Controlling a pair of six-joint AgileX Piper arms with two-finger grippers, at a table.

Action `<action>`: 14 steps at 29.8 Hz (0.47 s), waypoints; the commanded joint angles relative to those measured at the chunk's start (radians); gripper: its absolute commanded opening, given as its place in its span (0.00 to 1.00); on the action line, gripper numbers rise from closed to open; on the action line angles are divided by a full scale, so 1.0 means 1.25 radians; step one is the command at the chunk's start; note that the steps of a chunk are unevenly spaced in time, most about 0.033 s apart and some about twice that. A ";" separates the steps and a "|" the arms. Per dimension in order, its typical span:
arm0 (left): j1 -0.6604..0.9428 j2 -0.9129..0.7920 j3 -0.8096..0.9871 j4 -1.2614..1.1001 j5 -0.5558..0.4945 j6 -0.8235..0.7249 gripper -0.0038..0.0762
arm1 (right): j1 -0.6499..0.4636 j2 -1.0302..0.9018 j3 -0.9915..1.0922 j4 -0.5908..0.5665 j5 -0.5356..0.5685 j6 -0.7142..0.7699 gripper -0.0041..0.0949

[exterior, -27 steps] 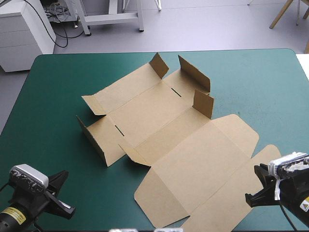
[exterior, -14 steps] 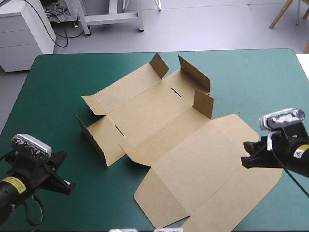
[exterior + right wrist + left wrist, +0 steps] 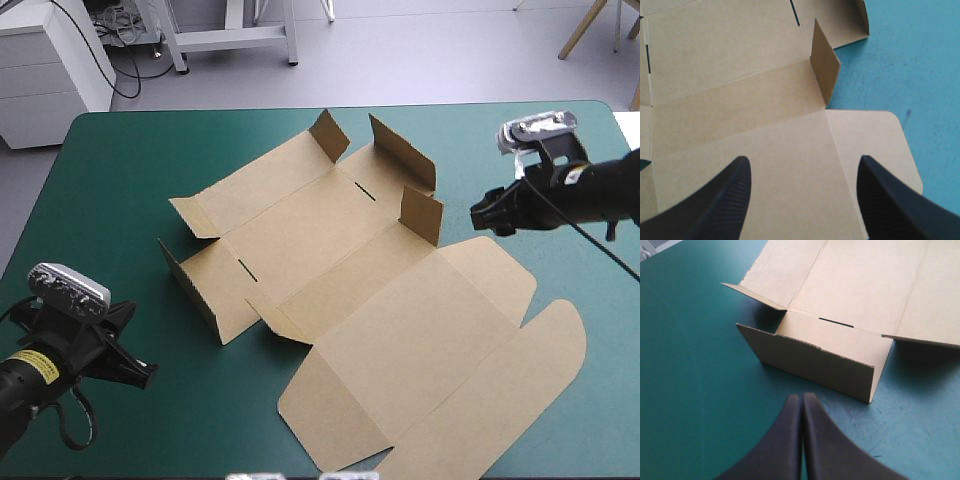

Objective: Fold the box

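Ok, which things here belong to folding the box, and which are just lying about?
Part of the job: the brown box, mostly flat with a few flaps raised; the left gripper, shut; the right gripper, open.
Just there: only the teal-green cover under it.

Both arms matte black. The left arm (image 3: 25, 395), 8 o'clock in high view, carries a yellow label (image 3: 30, 368) with dark print, unreadable. The right arm (image 3: 595, 195), 2 o'clock, has a small yellow mark (image 3: 573, 177) near the wrist. On the left gripper (image 3: 801, 396): smooth black curved fins. On the right gripper (image 3: 802, 165): black fingers (image 3: 722, 200) with fine ribbed texture and rounded tips.
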 commanded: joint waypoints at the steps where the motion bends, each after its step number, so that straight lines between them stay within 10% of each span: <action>1: -0.005 0.007 -0.028 0.002 -0.052 -0.012 0.04 | 0.000 0.076 -0.099 0.037 -0.026 -0.025 0.62; 14: -0.005 0.007 -0.028 0.002 -0.035 -0.025 0.04 | 0.036 0.369 -0.285 0.040 -0.026 -0.063 0.62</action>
